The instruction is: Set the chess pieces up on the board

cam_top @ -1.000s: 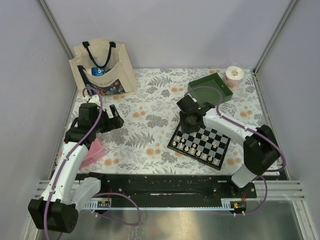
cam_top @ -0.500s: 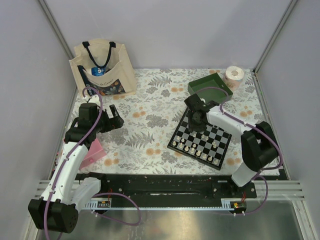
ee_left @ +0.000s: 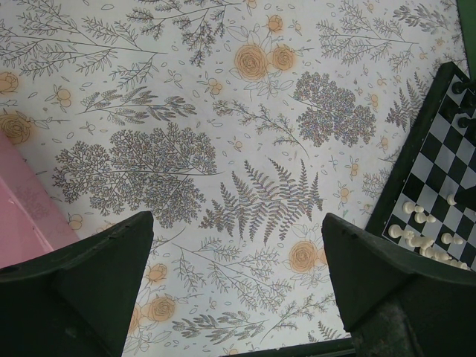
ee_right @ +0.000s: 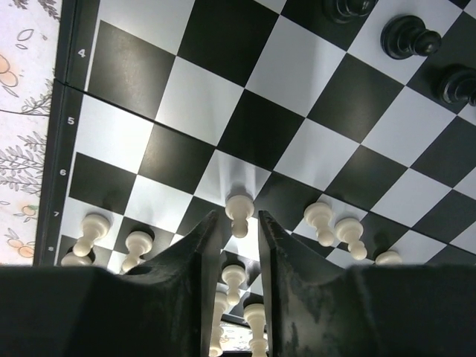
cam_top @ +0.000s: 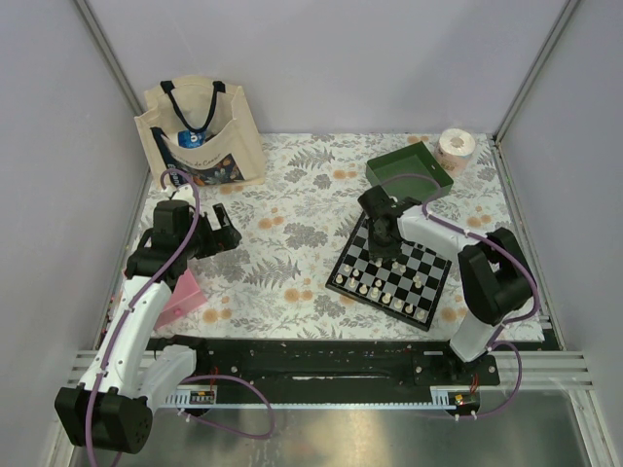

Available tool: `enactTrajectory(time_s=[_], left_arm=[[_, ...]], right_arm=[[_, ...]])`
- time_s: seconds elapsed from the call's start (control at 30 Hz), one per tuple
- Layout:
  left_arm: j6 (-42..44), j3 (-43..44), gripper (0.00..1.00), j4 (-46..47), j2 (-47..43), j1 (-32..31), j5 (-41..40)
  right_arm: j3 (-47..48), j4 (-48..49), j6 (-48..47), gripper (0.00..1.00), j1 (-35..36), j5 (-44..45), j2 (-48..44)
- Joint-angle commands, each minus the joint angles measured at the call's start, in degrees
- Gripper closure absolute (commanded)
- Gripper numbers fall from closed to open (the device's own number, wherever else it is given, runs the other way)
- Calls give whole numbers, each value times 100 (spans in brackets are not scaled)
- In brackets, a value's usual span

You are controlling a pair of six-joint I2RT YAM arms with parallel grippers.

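The checkered board [cam_top: 342,257] lies on the floral cloth right of centre. Several cream-white pieces [cam_top: 380,290] stand along its near rows. My right gripper [cam_top: 380,243] hangs low over the board's far left part. In the right wrist view its jaws [ee_right: 239,219] stand a narrow gap apart around the head of a white pawn [ee_right: 239,208], which stands on a white square in line with other white pawns [ee_right: 320,217]. Black pieces [ee_right: 405,36] stand at the upper right. My left gripper [cam_top: 226,233] is open and empty above the cloth [ee_left: 236,219], with the board's edge [ee_left: 439,149] at right.
A green tray [cam_top: 409,170] lies behind the board, with a paper roll [cam_top: 456,146] beside it. A tote bag [cam_top: 200,136] stands at the far left. A pink object [cam_top: 180,292] lies under my left arm and shows in the left wrist view [ee_left: 22,216].
My right gripper has moved down and slightly right over the board's far left part. The left arm has not moved.
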Motion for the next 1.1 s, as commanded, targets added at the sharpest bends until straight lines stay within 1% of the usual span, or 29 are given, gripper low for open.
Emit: enactTrajectory(time_s=[0.0,0.17,0.33,0.47,0.7,0.83,1.07], left_arm=[[31,-6,1,224,33,28,68],[40,-6,1,223,59,46,85],[40,-6,1,206,59,28,68],[40,-6,1,224,77,28,94],[31,2,1,232,68,37,103],[31,2,1,232,59,28,103],[40,-6,1,223,24,37,85]], right_arm=[[-78,203,-90,68,-75,-80,73],[-131,177,-55,73,-83,-45,29],[-175,203,-125,88,-83,-185,-76],[-245,186,-160,90,-66,-369,-278],[-456,194,-81,90,4,-572,-771],[-421,177,-55,90,74,-625,-815],[-430,142,94,91,417,-520,-683]])
